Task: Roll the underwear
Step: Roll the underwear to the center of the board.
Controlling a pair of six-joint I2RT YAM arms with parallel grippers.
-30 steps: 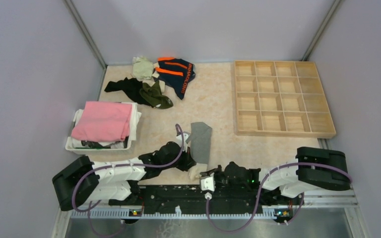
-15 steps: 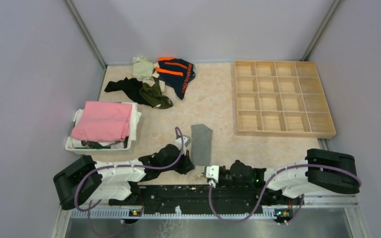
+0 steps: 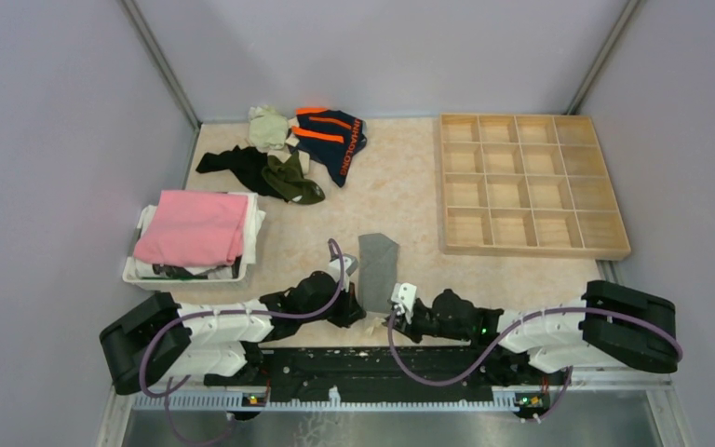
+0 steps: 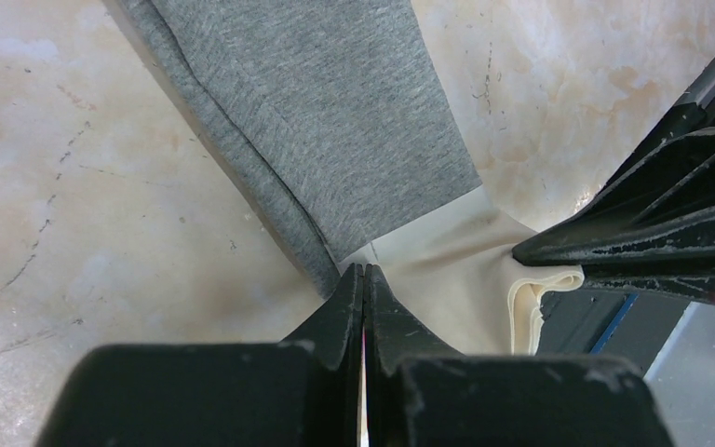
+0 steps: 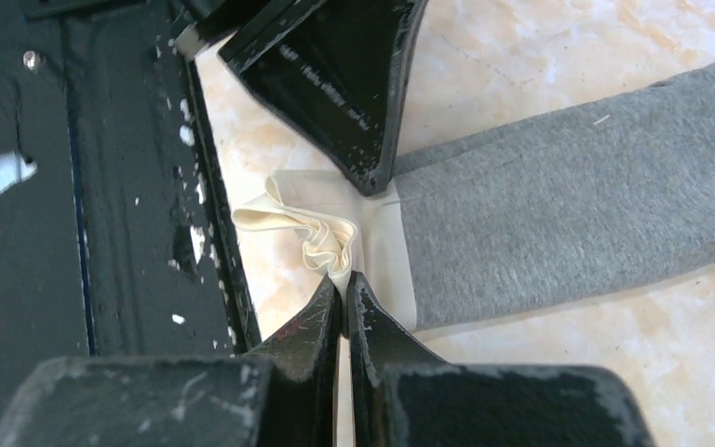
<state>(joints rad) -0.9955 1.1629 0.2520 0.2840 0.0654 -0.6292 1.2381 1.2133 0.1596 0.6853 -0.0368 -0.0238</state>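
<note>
The grey underwear (image 3: 378,264) lies folded into a narrow strip on the table, with its cream waistband (image 3: 372,323) at the near end. My left gripper (image 3: 355,314) is shut on the strip's near left corner, where grey meets cream (image 4: 364,270). My right gripper (image 3: 394,320) is shut on the bunched waistband (image 5: 344,282) at the near right corner. The grey cloth (image 4: 335,121) runs away from both grippers and lies flat (image 5: 568,214). The two grippers are close together, with their tips almost meeting over the waistband (image 5: 307,228).
More underwear is piled at the back left: navy with orange stripes (image 3: 330,140), olive green (image 3: 295,182), black (image 3: 235,163) and a pale piece (image 3: 265,126). A white basket (image 3: 182,277) holds a pink cloth (image 3: 195,228). A wooden compartment tray (image 3: 535,251) stands at the right. The black rail (image 5: 84,186) lies just in front of the grippers.
Both grippers stayed at the strip's near end, and the strip lies much as before. The right gripper turned in place at the waistband's right corner. The left gripper stayed put.
</note>
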